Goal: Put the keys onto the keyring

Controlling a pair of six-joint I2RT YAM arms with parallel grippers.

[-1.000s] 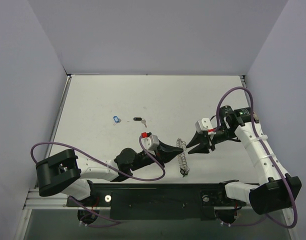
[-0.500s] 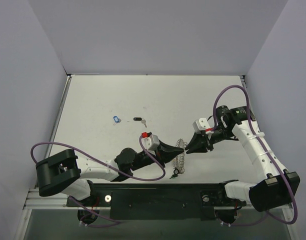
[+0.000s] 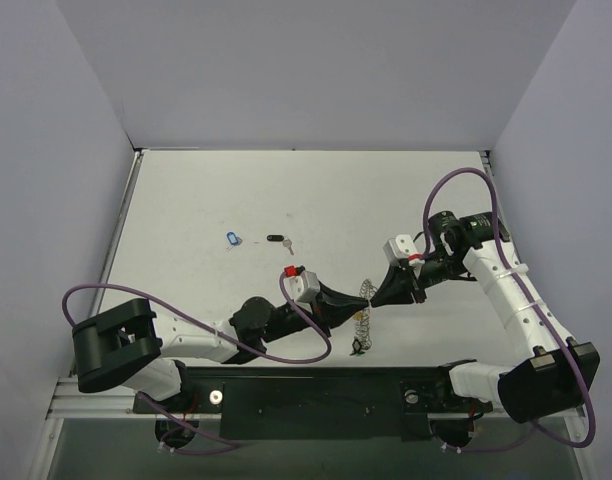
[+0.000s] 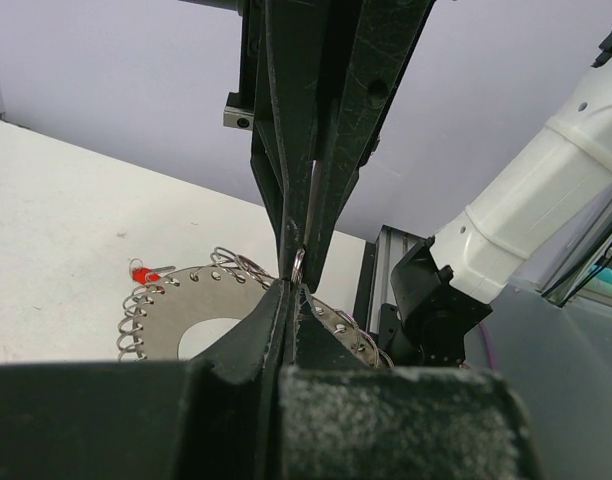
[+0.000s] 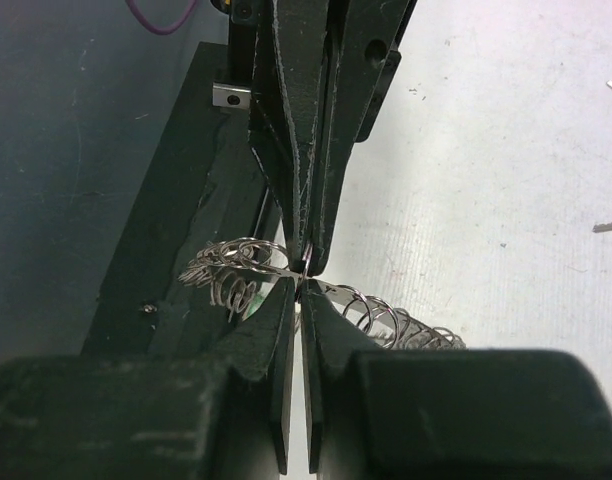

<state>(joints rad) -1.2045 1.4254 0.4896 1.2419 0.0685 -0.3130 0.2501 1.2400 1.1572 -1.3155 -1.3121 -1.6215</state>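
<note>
- Above the table (image 3: pixel 316 190), near its front edge and tip to tip: left gripper (image 3: pixel 356 298), right gripper (image 3: pixel 376 295).
- Pinched fully closed, each, on the keyring (image 4: pixel 176 322) rim, at one spot.
- Lying mid-table, well away: blue-tagged key (image 3: pixel 234 238), black key (image 3: pixel 276 239).
- On the table behind the ring: red-tagged key (image 4: pixel 143 273).

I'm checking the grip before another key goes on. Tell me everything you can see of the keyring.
The keyring is a flat silver-grey metal disc with a round open centre, its rim lined with many small wire loops. A red-tagged key lies on the table behind the ring, away from the grip. From above the ring appears nearly edge-on, near the table's front middle. The left gripper and the right gripper are both shut on the same stretch of looped rim, tips meeting.
</note>
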